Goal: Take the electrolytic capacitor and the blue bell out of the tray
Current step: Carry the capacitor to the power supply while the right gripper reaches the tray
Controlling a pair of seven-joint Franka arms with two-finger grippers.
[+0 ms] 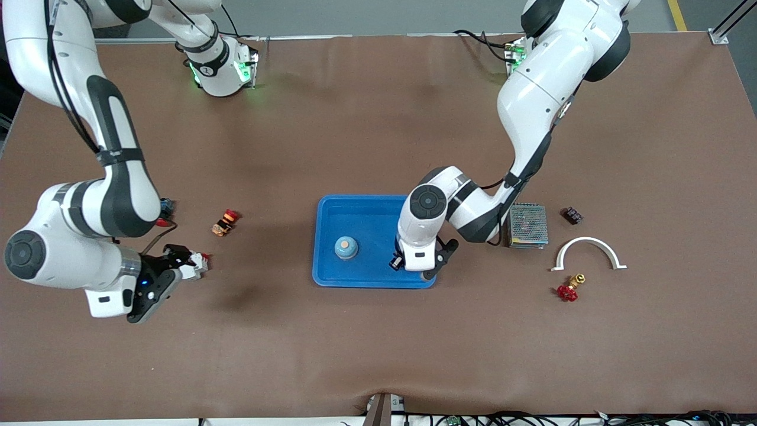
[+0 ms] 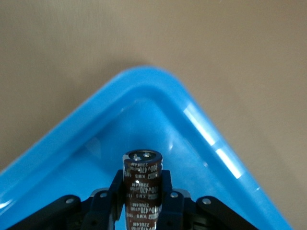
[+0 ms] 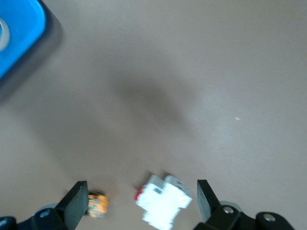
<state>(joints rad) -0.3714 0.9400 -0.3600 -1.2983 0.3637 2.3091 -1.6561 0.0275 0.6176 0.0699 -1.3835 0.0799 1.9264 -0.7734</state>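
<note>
A blue bell with an orange button stands in the blue tray at the table's middle. My left gripper is over the tray's corner nearest the front camera at the left arm's end. In the left wrist view it is shut on a dark brown capacitor, held upright above the tray's floor. The capacitor is hidden in the front view. My right gripper is open high above the table toward the right arm's end, its fingers above a white part.
The white part and an orange-and-red button lie below the right gripper. Toward the left arm's end lie a metal mesh box, a small dark block, a white arch and a red valve.
</note>
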